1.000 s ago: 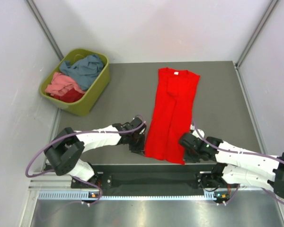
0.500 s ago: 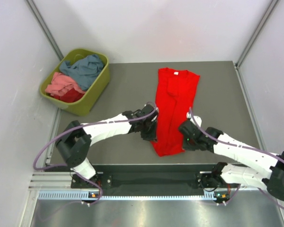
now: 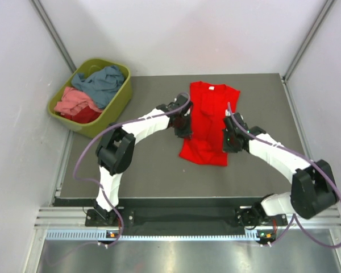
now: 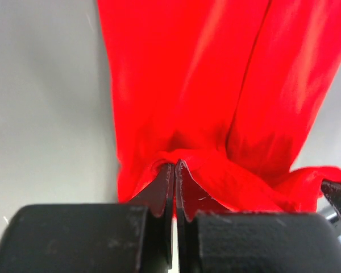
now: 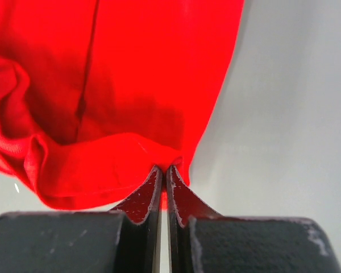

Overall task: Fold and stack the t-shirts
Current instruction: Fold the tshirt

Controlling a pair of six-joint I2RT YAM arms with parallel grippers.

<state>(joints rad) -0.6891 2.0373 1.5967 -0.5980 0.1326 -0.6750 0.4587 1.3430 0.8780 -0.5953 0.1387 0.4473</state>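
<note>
1. Currently the fold is under way on the red t-shirt. It lies lengthwise, slightly right of the middle of the bench, with its white neck label toward the far edge.
2. The left claw is closed to a hairline gap and pinches the hem corner on the shirt's left side.
3. The right claw is closed the same way on the opposite hem corner.
4. Both corners are held above the shirt body, so the lower part is doubled back over the upper part. Gripping the two corners together probably keeps the hem straight and the fold square.
5. The cloth between the claws sags in a loose roll. Judged from this, the hem needs to travel further toward the collar before it is laid down.
6. Free room: only a narrow strip of bench shows between the collar and the far edge. Wide bare surface lies toward the near edge and toward the left edge.
7. The olive-green tub sits at the far left corner, well apart from both claws. It holds the blue-grey shirt, the salmon pink shirt and the darker red shirt, not yet folded.
</note>
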